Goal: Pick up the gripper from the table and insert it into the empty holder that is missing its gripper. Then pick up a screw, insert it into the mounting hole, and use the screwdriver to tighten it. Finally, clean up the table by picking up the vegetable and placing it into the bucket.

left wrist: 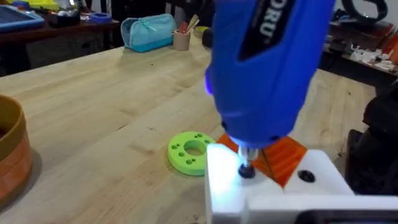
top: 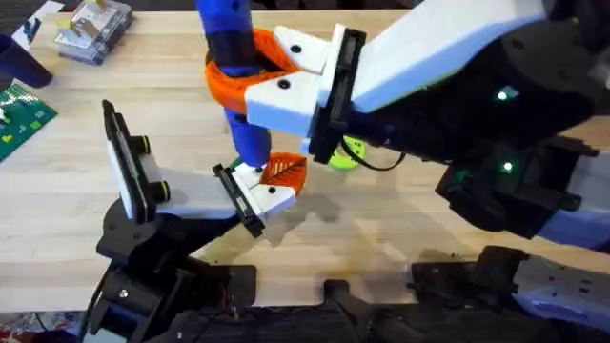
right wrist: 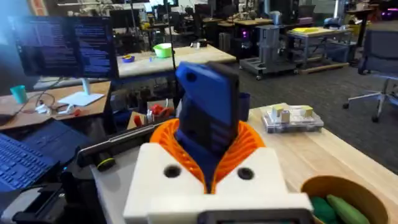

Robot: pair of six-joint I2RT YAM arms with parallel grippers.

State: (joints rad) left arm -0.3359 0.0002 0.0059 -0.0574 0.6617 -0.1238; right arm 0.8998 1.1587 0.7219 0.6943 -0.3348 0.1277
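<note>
Right pincer [top: 250, 81] clamped fat blue cylindrical screwdriver [top: 233, 57], tip seated atop white boxy holder [top: 250, 195] with orange-ribbed gripper [top: 283, 171]; any tilt could cam out the screw.

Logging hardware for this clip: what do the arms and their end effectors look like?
The right arm has a white link over black joint housings with small green lights and a thin black cable. Its end effector has white finger bodies with dark screw holes, orange ribbed pads and a black mounting plate. Black bases sit at the table's near edge.
</note>
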